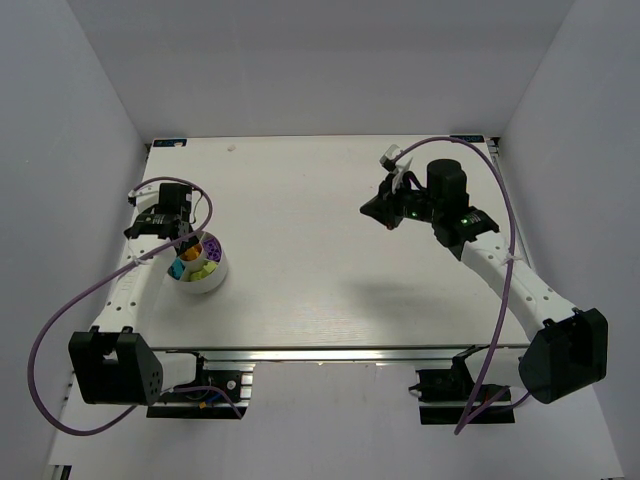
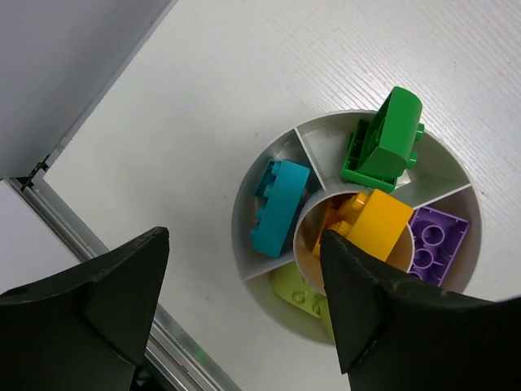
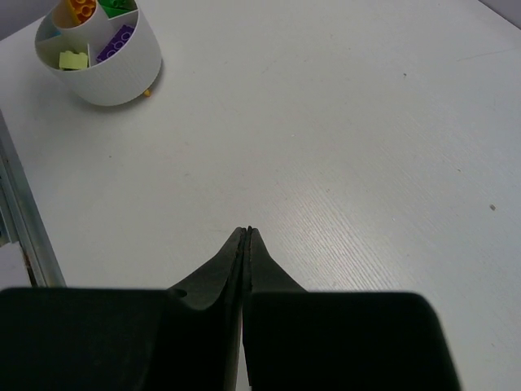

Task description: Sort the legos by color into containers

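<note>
The round white bowl (image 1: 201, 268) stands at the table's left, divided into wedges around a centre cup. In the left wrist view its rim (image 2: 244, 204) encloses a cyan brick (image 2: 278, 207), a dark green brick (image 2: 384, 140), an orange-yellow brick (image 2: 373, 221) in the centre, a purple brick (image 2: 438, 239) and a lime brick (image 2: 303, 295). My left gripper (image 2: 244, 285) is open and empty just above the bowl. My right gripper (image 3: 247, 231) is shut and empty above bare table at the right (image 1: 384, 212). The bowl also shows far off in the right wrist view (image 3: 104, 65).
A tiny orange speck (image 3: 147, 92) lies on the table beside the bowl's base. The table's front edge has a metal rail (image 2: 122, 269) close to the bowl. White walls stand at the back and both sides.
</note>
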